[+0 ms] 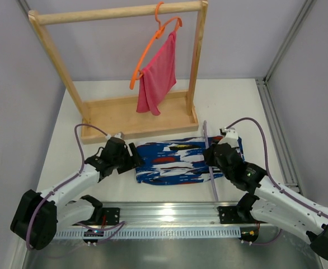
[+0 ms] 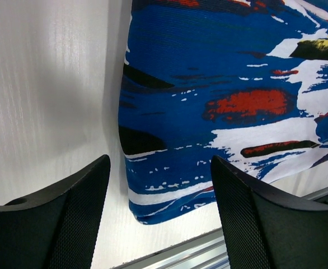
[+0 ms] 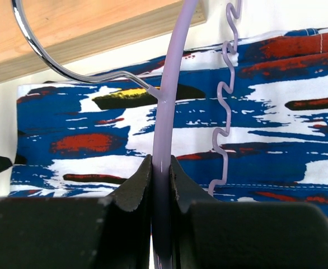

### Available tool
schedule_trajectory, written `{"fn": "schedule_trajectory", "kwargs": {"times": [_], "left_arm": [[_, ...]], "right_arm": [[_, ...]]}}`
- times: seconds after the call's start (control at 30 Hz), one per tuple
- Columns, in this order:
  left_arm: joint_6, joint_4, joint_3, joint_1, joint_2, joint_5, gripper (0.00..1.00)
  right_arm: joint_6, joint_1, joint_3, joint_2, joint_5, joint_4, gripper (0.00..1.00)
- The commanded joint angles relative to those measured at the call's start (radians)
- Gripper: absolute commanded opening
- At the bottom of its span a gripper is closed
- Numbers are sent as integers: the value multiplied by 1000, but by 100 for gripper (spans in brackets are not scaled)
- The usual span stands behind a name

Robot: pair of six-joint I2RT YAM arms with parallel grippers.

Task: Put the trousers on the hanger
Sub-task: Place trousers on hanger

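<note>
- Gripping the hanger [image 3: 165, 112] by its lilac bar, the right hand [image 3: 161, 168] is clamped on it. The bar crosses over the 3 o'clock end of the trousers [image 3: 85, 145].
- Left hand [image 2: 159, 185]: jaws apart, nothing between them, poised at the 9 o'clock edge of the trousers, which lie folded flat on the counter [image 2: 52, 84].
- Judgement: the left hand should pinch every layer of that folded edge and feed it through the hanger while the right hand holds the bar level. A shallow bite risks slipping.
- Containers: none proper. The wooden rack [image 1: 119, 12] at 12 o'clock carries an orange hanger [image 1: 145, 56] with a pink cloth [image 1: 158, 78] draped on it.
</note>
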Motion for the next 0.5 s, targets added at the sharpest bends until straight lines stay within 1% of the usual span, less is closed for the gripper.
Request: {"fn": "schedule_trajectory", "kwargs": {"times": [0.0,0.03,0.13,0.3,0.47], "left_arm": [[7,83,-6,5,23,-3,72],[7,89,-4,5,36,7,70],[8,99,3,5,55,18,70],[5,168,0,5,84,64,69],[5,228,-1,3,121,118,63]], "right_arm": [[-22,-11,64,0,-11,91,4],[-19,-11,64,-2,-16,100,4],[-15,-16,63,0,-28,140,4],[27,-14,28,-38,-19,196,4],[50,-16,-15,-70,6,198,4]]}}
